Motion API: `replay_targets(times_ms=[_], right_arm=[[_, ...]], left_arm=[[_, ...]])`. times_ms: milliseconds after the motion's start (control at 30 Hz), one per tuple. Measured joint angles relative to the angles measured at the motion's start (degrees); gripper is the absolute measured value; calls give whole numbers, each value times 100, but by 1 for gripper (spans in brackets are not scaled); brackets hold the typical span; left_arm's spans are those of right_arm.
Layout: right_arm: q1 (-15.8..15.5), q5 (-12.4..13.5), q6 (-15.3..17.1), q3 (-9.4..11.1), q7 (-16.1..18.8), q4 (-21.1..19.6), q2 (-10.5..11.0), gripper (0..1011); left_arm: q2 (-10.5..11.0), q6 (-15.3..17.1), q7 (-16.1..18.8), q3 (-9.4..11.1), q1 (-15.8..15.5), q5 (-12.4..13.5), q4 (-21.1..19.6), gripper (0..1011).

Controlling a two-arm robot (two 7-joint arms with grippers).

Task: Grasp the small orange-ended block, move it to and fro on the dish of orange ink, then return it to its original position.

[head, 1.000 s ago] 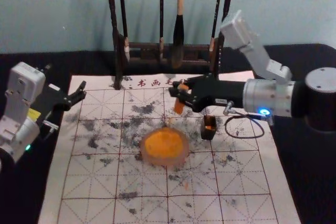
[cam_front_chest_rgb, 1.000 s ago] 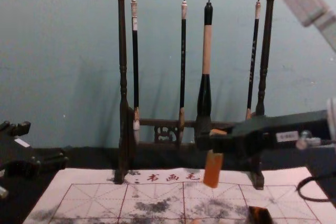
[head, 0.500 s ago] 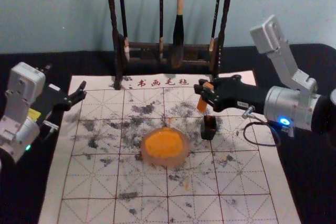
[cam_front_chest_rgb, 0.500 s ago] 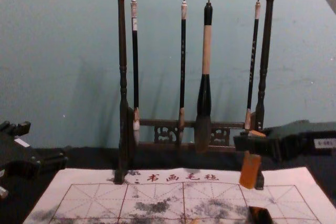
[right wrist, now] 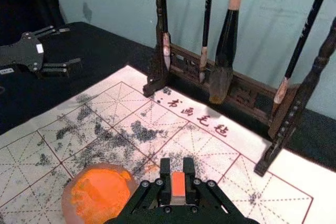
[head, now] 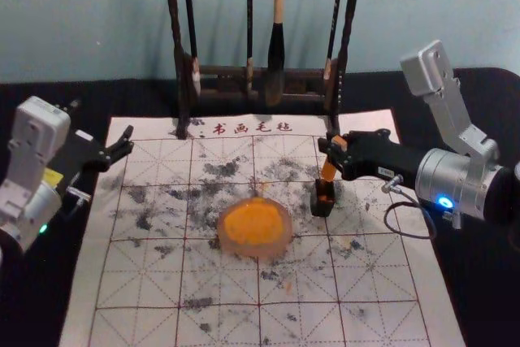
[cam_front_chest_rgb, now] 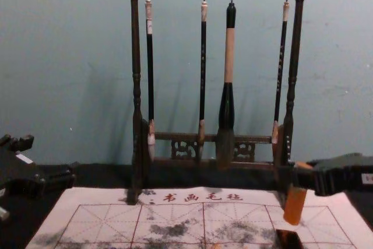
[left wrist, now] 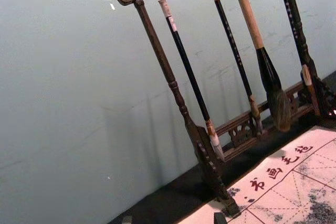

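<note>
My right gripper (head: 335,150) is shut on the small orange-ended block (head: 329,171), holding it just above and behind the small dark holder (head: 322,199). In the chest view the block (cam_front_chest_rgb: 295,206) hangs tilted over the holder (cam_front_chest_rgb: 288,239), apart from it as far as I can tell. The right wrist view has the block (right wrist: 178,184) between the fingers of my right gripper (right wrist: 177,174). The dish of orange ink (head: 254,227) rests on the mat, left of the holder. Parked at the left edge, my left gripper (head: 125,145) is open.
A dark wooden rack (head: 219,71) with several hanging brushes stands at the back of the mat. The gridded, ink-stained writing mat (head: 227,282) covers the middle of the black table (head: 479,119).
My right gripper has carried the block from behind the dish to the right and lower, toward the dark holder. The left arm, dish and holder have stayed where they were.
</note>
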Motion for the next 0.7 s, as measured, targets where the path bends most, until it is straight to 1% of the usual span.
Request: replay_targets(times_ms=[233, 700], right_arm=[[-126, 9, 83, 99, -12, -12, -56, 129], [-236, 12, 151, 149, 1, -41, -96, 129]], left_arm=[[0, 0, 0, 0, 0, 0, 0, 1001], [0, 0, 0, 0, 0, 0, 0, 1002]])
